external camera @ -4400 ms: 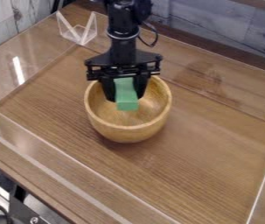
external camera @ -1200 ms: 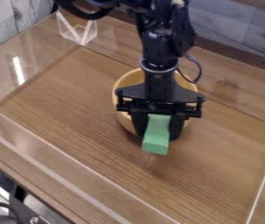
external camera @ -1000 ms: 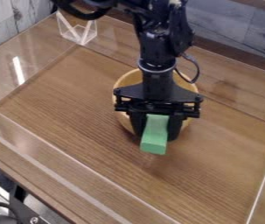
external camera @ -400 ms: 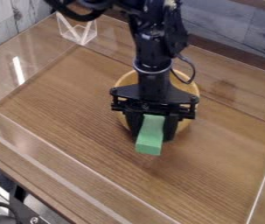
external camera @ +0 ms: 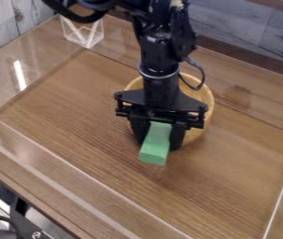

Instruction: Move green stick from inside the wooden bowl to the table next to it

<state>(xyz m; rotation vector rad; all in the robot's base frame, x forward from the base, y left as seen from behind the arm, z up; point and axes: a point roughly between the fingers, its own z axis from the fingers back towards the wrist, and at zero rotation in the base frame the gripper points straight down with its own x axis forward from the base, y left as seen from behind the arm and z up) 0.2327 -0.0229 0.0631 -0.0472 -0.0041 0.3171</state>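
Observation:
My gripper (external camera: 160, 124) is shut on the top of the green stick (external camera: 156, 144), a bright green flat bar that hangs tilted below the jaws. The stick is outside the wooden bowl (external camera: 201, 101), in front of its near rim, with its lower end close above the table (external camera: 69, 112); I cannot tell whether it touches. The black arm stands in front of the round tan bowl and hides most of it, so only strips of the bowl's rim and wall show.
Low clear acrylic walls (external camera: 19, 149) border the brown tabletop on the left, front and right. A small clear stand (external camera: 84, 33) sits at the back left corner.
The gripper has carried the green stick out of the bowl to in front of it. Over the last second it drifted left.

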